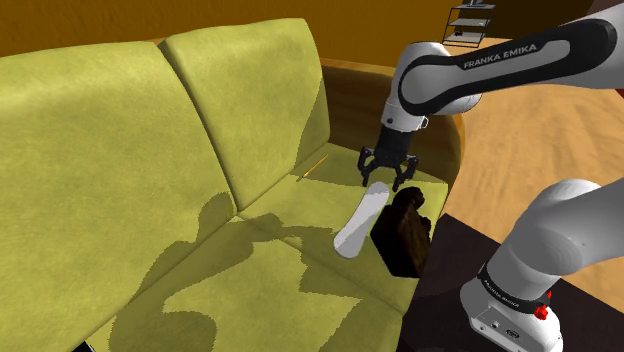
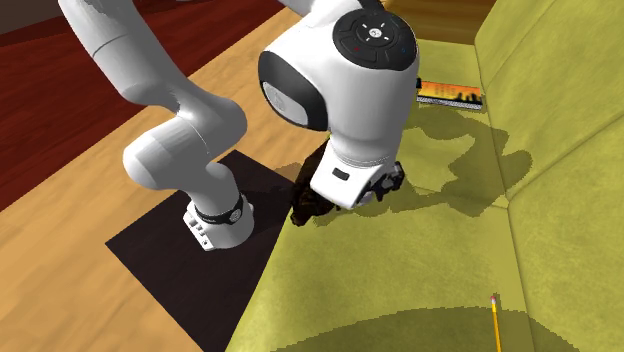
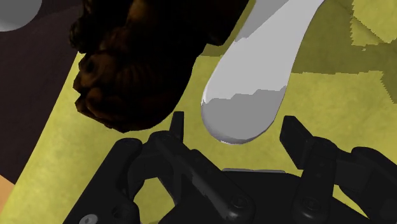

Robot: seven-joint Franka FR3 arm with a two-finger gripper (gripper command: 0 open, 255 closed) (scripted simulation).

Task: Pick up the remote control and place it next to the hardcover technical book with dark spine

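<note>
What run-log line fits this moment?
phase: pre-grasp | remote: white, on sofa seat beside brown plush | claw: open, straddling remote's end, not gripping | book: on seat, away from claw

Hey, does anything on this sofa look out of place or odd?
A pencil lies loose on the sofa seat, and a dark brown lumpy thing sits right at the seat's front edge beside the white remote. Nothing looks spilled or broken.

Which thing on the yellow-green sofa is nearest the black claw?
The long white remote control: its rounded end sits below the open gripper; the dark brown lumpy object lies beside it, the yellow pencil farther.
</note>
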